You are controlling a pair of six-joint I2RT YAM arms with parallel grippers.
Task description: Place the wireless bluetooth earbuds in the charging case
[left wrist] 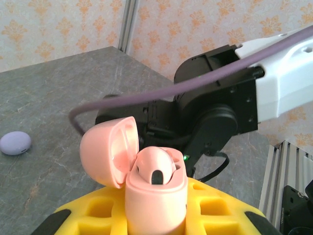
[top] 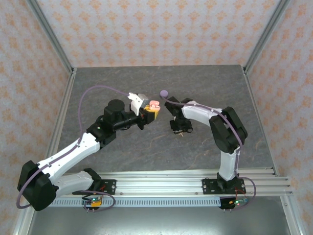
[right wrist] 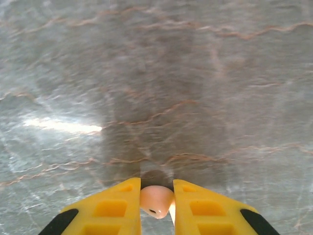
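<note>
Pink bud (right wrist: 155,199) pinched between yellow fingers (right wrist: 112,211) of right hand (top: 180,129), low over grey tabletop (top: 146,152). Pink case (left wrist: 156,191) clamped in left hand (top: 149,111), lid flipped open, mouth up, raised & just left of bud. Prob. next: lift bud left to case. Open room between; lilac case (top: 165,92) behind, apart.

pink charging case (left wrist: 155,196): smooth satin plastic | pink earbud (right wrist: 155,199): glossy plastic | tabletop (right wrist: 156,73): marbled grey, faint sheen | rail (top: 195,178): bare metal
</note>
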